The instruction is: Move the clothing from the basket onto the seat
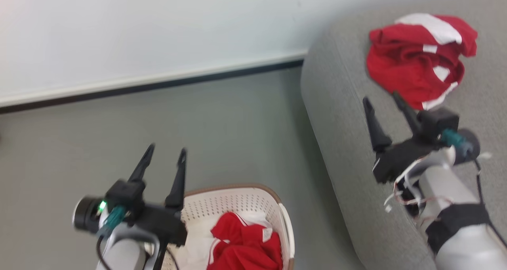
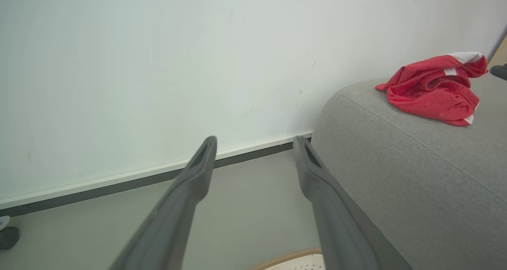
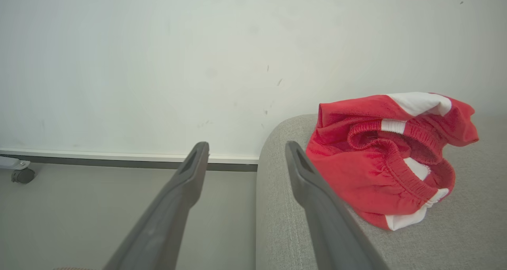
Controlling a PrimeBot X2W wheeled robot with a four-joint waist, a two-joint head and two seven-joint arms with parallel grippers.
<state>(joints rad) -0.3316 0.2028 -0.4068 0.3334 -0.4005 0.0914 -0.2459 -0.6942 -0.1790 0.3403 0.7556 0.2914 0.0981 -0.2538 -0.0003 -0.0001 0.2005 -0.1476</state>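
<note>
**Red clothing (image 1: 245, 242) waits in basket (image 1: 222, 210); one garment (image 1: 416, 60) on seat (image 1: 340, 103)**

Just behind and to the right of the left gripper (image 1: 167, 148), the basket holds the clothing. That gripper hangs near the rim, fingers wide apart and empty. The right gripper (image 1: 380, 96) hovers over the seat, equally spread and touching nothing, with the garment just past its fingertips. The step looks like fetching the next piece, so a gripper must dip into the basket and pinch a fold.

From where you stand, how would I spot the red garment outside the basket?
Look at the grey seat on the right. Near its far end lies a crumpled red garment with white panels. Unlike the red clothing in the basket, it rests on upholstery.
</note>
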